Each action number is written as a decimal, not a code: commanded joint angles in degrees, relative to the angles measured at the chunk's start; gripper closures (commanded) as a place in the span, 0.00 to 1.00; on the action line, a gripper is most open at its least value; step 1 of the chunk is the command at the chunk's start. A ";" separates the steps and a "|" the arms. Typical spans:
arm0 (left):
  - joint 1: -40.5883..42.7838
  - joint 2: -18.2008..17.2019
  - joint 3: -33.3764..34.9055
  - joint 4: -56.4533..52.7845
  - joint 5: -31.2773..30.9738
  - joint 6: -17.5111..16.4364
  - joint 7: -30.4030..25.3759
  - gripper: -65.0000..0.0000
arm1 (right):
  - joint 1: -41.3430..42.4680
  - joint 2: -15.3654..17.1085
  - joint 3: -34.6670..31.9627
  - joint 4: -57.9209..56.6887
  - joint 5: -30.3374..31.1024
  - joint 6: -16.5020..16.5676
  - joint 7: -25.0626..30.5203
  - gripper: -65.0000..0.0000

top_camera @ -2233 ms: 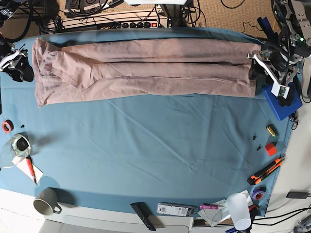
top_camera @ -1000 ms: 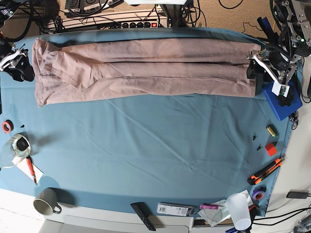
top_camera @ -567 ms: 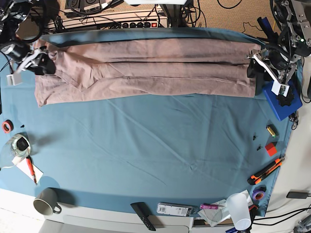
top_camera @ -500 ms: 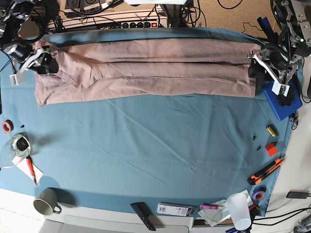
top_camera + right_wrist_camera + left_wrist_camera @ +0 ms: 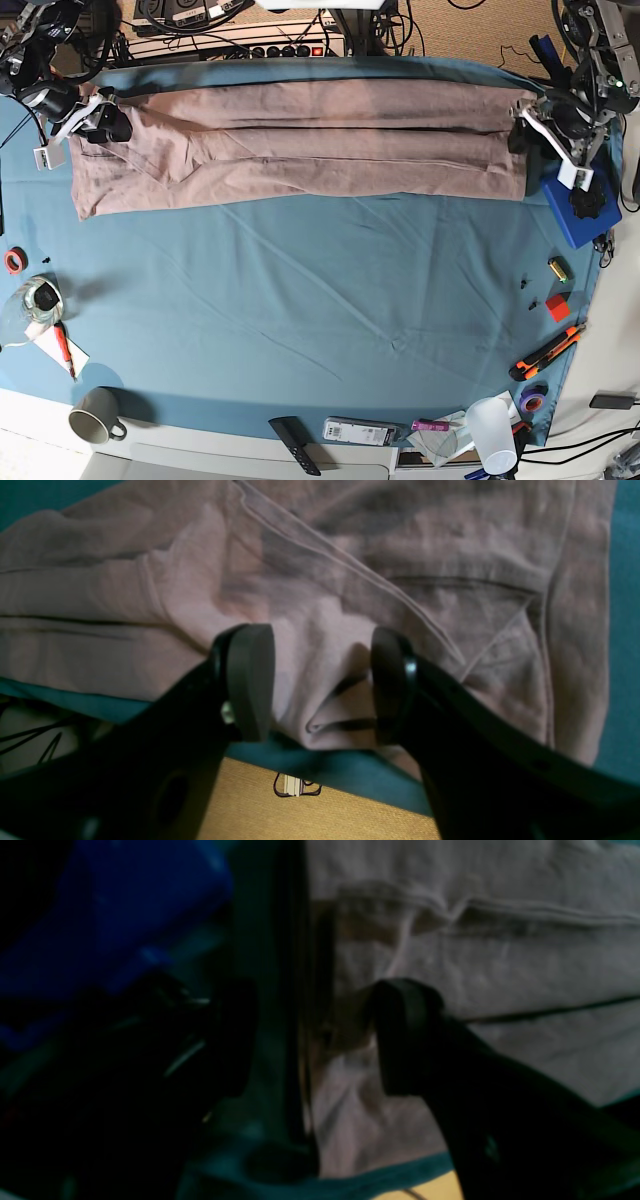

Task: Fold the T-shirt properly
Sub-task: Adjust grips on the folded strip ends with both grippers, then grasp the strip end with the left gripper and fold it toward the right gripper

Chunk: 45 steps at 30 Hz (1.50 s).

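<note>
Probably robotics lab: power strip (image 5: 290, 49), cable tangle (image 5: 190, 30), box cutter (image 5: 546, 352).

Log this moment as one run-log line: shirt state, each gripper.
T-shirt: long band on teal cloth | left gripper: open, straddling one end's edge | right gripper: open over other end | nothing lifted

- T-shirt (image 5: 475, 970): left wrist view dim and blurred; fabric cut off at top and right edges.
- Left gripper (image 5: 312, 1040): 1 finger lost in shadow, outline unclear.
- Right gripper (image 5: 322, 685): bases cut off at the bottom edge.
- Small black items (image 5: 528, 292) by the table's edge: too small to identify.
</note>
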 commanded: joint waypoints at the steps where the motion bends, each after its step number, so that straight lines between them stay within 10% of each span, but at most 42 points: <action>1: -0.13 -0.81 -0.35 -0.26 -1.03 -0.39 -0.31 0.44 | 0.13 1.03 0.37 0.70 1.14 0.06 0.99 0.52; 16: -0.15 -0.81 0.48 -2.62 -11.98 -2.47 5.49 0.51 | 0.13 1.05 0.37 0.70 1.16 0.06 0.99 0.52; 23: -3.10 -0.81 0.48 -2.62 -11.96 -2.21 3.76 1.00 | 0.13 1.07 0.39 0.70 1.16 0.06 0.99 0.52; 34: -11.04 -1.11 0.46 0.68 -15.17 -2.21 14.73 1.00 | 0.13 1.07 0.39 0.70 1.14 0.06 0.99 0.52; 45: 0.76 -1.09 0.42 18.01 -15.21 -2.29 13.53 1.00 | 0.15 1.05 0.39 0.70 1.14 0.06 0.99 0.52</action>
